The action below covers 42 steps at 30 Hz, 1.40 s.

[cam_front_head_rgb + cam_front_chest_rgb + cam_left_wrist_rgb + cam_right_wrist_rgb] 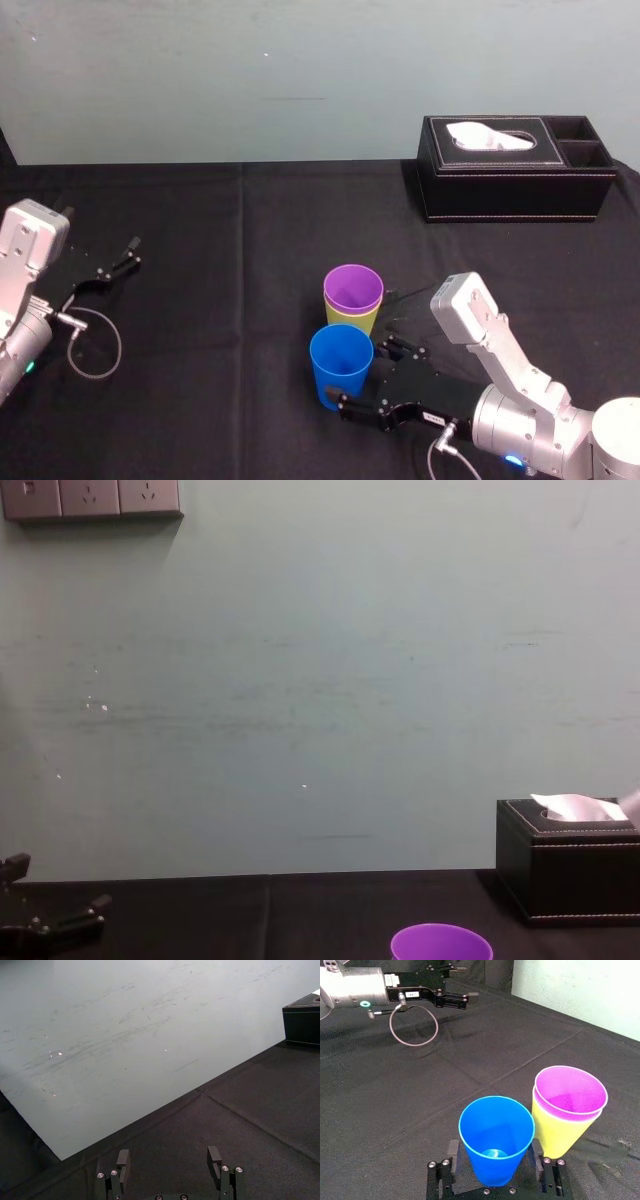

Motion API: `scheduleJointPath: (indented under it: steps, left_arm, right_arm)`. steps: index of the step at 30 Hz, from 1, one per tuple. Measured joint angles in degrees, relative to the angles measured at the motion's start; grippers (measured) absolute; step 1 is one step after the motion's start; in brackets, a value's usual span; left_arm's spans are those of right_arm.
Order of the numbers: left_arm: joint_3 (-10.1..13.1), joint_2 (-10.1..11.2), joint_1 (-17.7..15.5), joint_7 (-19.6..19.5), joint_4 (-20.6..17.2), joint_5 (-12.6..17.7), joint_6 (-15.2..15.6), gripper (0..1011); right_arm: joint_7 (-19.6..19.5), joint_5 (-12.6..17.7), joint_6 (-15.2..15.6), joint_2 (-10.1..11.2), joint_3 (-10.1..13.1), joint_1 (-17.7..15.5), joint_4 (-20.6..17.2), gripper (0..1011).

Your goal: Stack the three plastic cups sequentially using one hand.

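The blue cup stands upright on the black tablecloth, nearest to me. Just behind it, the purple cup sits nested inside the yellow-green cup. My right gripper reaches in from the right and straddles the blue cup low down, open, with one finger on each side. In the right wrist view the blue cup stands between the fingers with a thin gap still showing, and the purple cup and yellow-green cup stand beside it. My left gripper is parked at the far left, open and holding nothing.
A black tissue box stands at the back right, against the pale wall. A loop of cable hangs from the left wrist onto the cloth. Bare black cloth stretches between the cups and the left arm.
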Motion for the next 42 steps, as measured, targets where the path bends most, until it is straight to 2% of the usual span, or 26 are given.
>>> scheduleJointPath:
  steps: [5, 9, 35, 42]
  left_arm:
    - [0.0, 0.0, 0.0, 0.0, 0.0, 0.0, 0.0, 1010]
    - [0.0, 0.0, 0.0, 0.0, 0.0, 0.0, 0.0, 1010]
    - [0.0, 0.0, 0.0, 0.0, 0.0, 0.0, 0.0, 1010]
    - [0.0, 0.0, 0.0, 0.0, 0.0, 0.0, 0.0, 1010]
  right_arm:
    - [0.01, 0.01, -0.02, 0.03, 0.0, 0.0, -0.02, 746]
    - [0.02, 0.02, -0.03, 0.04, 0.0, -0.01, -0.04, 708]
    - [0.06, 0.09, -0.25, 0.16, 0.12, -0.21, -0.28, 683]
    - [0.21, 0.91, -0.75, 1.63, 1.85, -2.18, -4.17, 683]
